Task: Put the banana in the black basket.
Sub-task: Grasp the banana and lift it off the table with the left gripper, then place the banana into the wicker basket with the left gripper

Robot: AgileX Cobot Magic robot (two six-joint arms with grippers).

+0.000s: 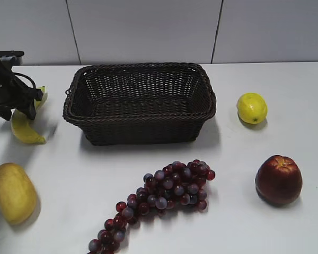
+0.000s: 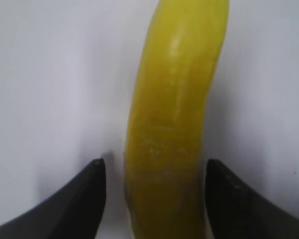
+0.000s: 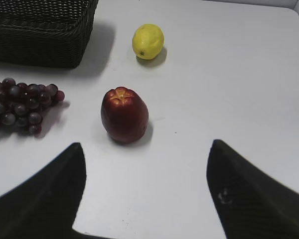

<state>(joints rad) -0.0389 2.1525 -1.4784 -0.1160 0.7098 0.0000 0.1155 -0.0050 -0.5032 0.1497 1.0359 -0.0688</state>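
The banana [image 1: 25, 132] lies on the white table at the far left, left of the black basket [image 1: 140, 132], its greenish tip pointing toward the basket's back corner. My left gripper [image 1: 22, 107] is down over the banana's middle. In the left wrist view the banana [image 2: 177, 99] runs between the open jaws [image 2: 153, 163]: there is a gap on the left and the right finger is close against it. The basket is empty. My right gripper [image 3: 147, 149] is open and empty above bare table, out of the exterior view.
A plump yellow oval fruit [image 1: 11, 192] lies at the front left. A bunch of dark grapes [image 1: 159, 198] lies in front of the basket. A lemon [image 1: 252, 108] and a red apple [image 1: 278, 180] sit to the right, and both show in the right wrist view.
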